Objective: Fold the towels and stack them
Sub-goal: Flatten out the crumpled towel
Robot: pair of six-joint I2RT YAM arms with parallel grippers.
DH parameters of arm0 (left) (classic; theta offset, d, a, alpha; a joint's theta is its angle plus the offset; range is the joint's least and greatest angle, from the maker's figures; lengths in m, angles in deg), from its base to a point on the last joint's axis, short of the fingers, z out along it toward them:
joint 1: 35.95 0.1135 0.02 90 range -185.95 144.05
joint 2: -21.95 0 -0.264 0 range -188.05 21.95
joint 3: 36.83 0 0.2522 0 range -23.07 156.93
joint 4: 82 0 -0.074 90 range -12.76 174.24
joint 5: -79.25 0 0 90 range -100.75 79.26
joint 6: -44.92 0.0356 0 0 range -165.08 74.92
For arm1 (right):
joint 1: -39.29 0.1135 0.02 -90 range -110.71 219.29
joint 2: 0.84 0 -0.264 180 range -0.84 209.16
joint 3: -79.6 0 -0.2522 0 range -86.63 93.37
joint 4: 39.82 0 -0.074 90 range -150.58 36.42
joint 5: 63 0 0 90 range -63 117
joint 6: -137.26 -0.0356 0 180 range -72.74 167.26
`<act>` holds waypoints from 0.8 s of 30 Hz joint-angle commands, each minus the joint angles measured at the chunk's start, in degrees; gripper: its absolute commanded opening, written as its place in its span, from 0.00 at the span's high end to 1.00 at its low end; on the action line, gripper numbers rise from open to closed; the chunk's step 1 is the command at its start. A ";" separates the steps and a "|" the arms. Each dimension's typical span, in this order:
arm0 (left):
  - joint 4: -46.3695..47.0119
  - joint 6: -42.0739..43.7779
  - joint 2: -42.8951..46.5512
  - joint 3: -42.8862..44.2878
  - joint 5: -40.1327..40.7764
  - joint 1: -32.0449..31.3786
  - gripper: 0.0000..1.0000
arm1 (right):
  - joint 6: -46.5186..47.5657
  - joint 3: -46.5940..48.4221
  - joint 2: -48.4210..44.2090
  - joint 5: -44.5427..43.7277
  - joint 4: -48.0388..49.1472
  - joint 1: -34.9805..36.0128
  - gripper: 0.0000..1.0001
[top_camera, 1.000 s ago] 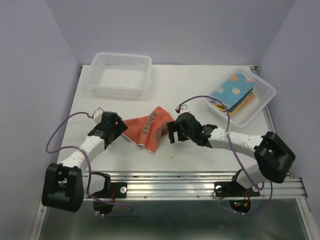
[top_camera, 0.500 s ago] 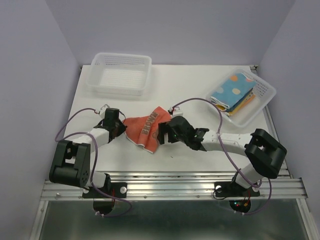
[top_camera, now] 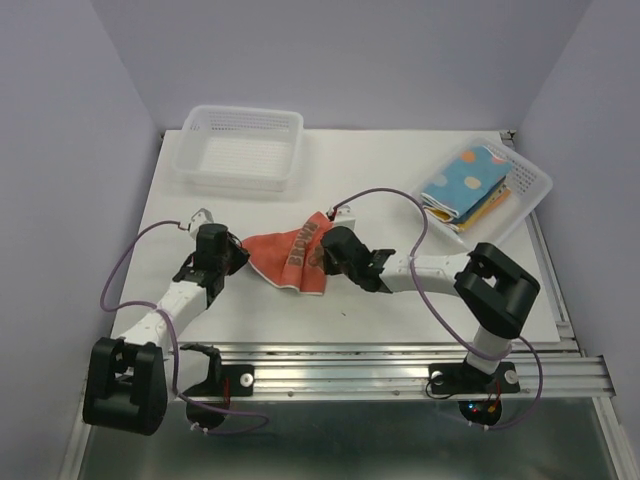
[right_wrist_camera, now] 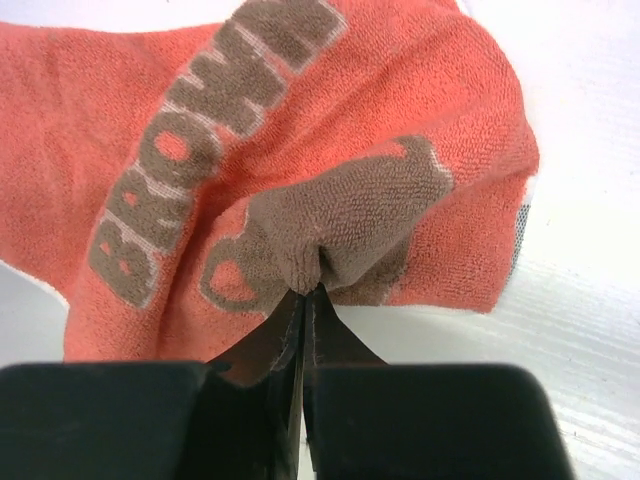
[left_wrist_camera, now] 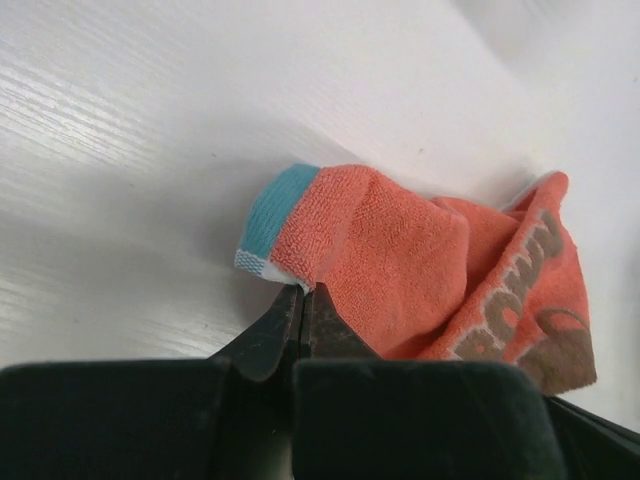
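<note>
Top external view first: the red-orange towel lies bunched on the white table, on the arm-base side of the empty lattice basket and slightly to its right; brown lettering runs across the cloth. The left gripper sits low on the table, straight out from that basket toward the bases, at the towel's left edge; the right gripper is further right of the basket, at the towel's right edge, so the two face each other with the cloth between them.

Left wrist now: the jaws are pressed together, pinching the towel's corner just below its teal hem; the rest of the cloth trails away over the table. Right wrist: jaws likewise closed tight, nipping a puckered fold of the brown print, with the word BROWN readable above it.

Well to the right of the empty basket stands a second lattice basket, set at an angle; a light blue dotted towel lies folded on top of other cloths inside it.
</note>
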State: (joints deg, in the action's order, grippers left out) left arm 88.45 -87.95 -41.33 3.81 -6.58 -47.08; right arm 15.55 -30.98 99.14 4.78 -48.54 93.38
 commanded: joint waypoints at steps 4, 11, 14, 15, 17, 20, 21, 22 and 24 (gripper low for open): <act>-0.16 0.95 8.35 -1.83 -3.37 0.15 1.00 | 4.98 4.02 -2.59 -2.48 3.50 0.05 0.99; -0.78 1.04 16.34 3.78 -10.75 0.06 1.00 | 13.49 4.80 -13.92 -2.82 -0.46 -0.03 0.99; -1.13 1.04 18.37 8.09 -11.99 -0.20 1.00 | 16.93 7.09 -17.27 -6.76 -4.06 -0.03 0.99; -1.74 1.21 18.72 11.76 -11.99 -0.29 1.00 | 19.20 9.36 -18.15 -8.09 -4.85 -0.03 0.99; -2.19 1.48 19.43 17.32 -12.86 -0.90 1.00 | 22.90 12.10 -20.70 -10.29 -8.28 -0.12 0.99; -2.01 2.17 19.08 22.59 -13.22 -1.78 1.00 | 26.77 18.68 -22.11 -11.09 -11.45 -0.03 0.99; -2.10 3.22 18.38 26.52 -12.00 -2.04 1.00 | 30.00 23.13 -22.03 -11.18 -12.67 -0.03 0.99; -2.10 3.58 17.77 28.48 -11.29 -2.05 1.00 | 33.25 25.35 -21.24 -12.14 -13.21 -0.03 0.99; -3.23 4.20 16.09 33.84 -10.76 -2.05 1.00 | 36.17 30.01 -20.36 -12.59 -13.56 -0.03 0.99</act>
State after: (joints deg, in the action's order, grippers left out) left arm 84.03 -86.38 -24.15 29.88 -18.01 -48.85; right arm 41.28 -11.54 79.12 -4.05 -60.54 93.38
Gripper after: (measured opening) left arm 0.026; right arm 0.019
